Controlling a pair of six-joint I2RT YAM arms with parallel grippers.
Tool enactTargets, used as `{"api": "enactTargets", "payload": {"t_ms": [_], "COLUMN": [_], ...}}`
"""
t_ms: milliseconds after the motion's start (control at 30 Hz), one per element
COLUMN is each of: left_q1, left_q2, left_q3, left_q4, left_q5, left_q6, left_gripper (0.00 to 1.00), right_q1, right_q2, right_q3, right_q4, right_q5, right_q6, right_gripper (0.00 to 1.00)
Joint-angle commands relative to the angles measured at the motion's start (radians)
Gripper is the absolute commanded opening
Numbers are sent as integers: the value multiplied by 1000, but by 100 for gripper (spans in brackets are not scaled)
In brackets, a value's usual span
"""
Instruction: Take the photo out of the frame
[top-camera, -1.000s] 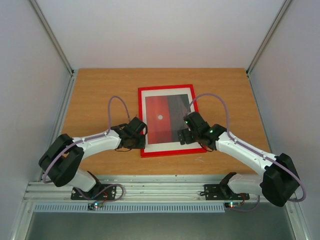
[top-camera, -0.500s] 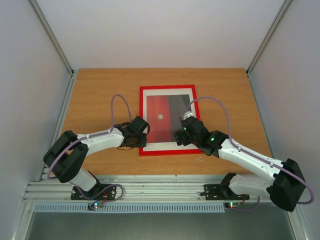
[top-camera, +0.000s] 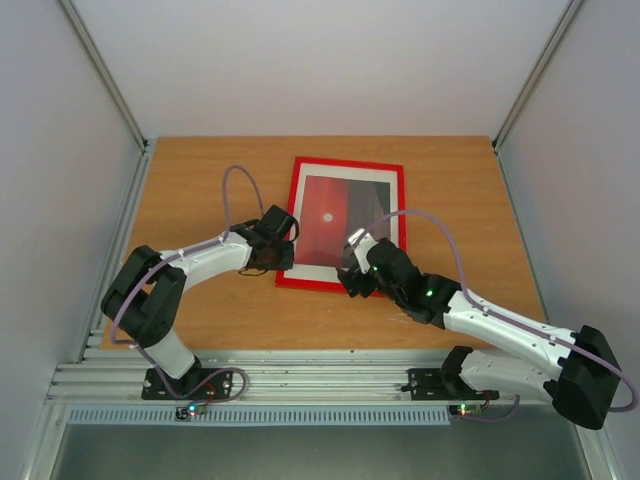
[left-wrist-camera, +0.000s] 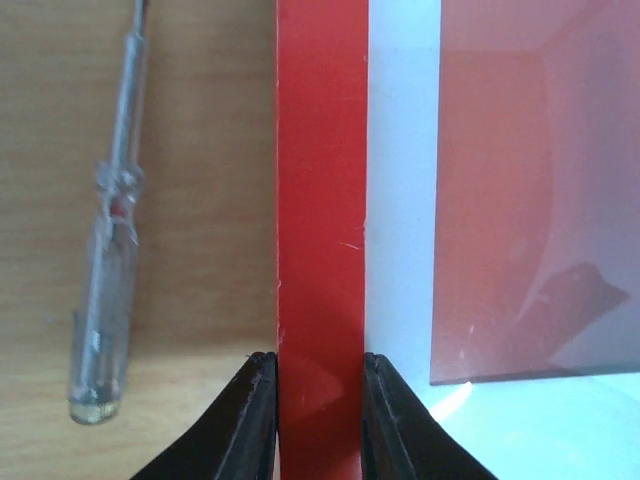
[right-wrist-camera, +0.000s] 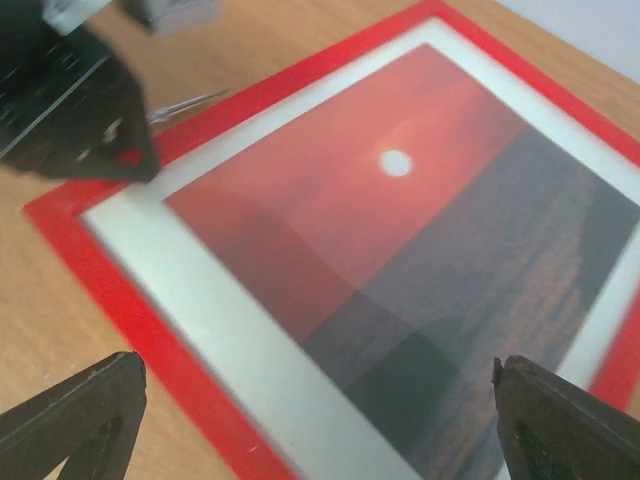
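On the brown wooden tabletop (top-camera: 200, 190), roughly mid-board, looking flat but skewed: a thin bright red rectangular picture frame (left-wrist-camera: 320, 180), with the rectangular paper photo of a red sunset and small white sun (right-wrist-camera: 380, 230) still inside, bordered by a white card mat (left-wrist-camera: 400, 200). Not out yet, nothing lifted, so calling this the very opening step: securing the frame. Got the left gripper (left-wrist-camera: 318, 362) pinching the frame's left red strip, one finger on the outer edge, the other on the inner edge against the mat. Looks like a proper hold, snug on both sides. Got the right gripper (right-wrist-camera: 315, 370) hanging above the near-right part of the picture, spread wide, touching nothing, holding nothing. Also spotted a clear plastic-handled screwdriver (left-wrist-camera: 105, 290) lying on the wood just beside the frame's left edge, apart from the fingers. Next move, guessing here: keep the left pinch firm to stop any sliding, then get at the back, the front looking covered by a pane going by the reflections. Probably means tipping or flipping the whole thing, right gripper helping on the opposite side. Can't see the back or any clips from these views, so no clue about the fastening. Worth watching for the thin strip slipping out of the pinch during a tilt.
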Motion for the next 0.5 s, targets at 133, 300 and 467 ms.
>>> {"api": "enactTargets", "payload": {"t_ms": [133,300,467], "left_q1": [68,74,75], "left_q2": [9,-3,-16], "left_q3": [124,154,168], "left_q4": [42,24,8], "left_q5": [41,31,19], "left_q6": [56,66,67], "left_gripper": [6,6,6], "right_q1": [130,238,312], "right_q2": [147,307,425], "right_q3": [-16,4,39], "right_q4": [169,281,349], "right_q5": [-29,137,294], "right_q6": [-267,-398,-496], "right_gripper": [94,93,89]}}
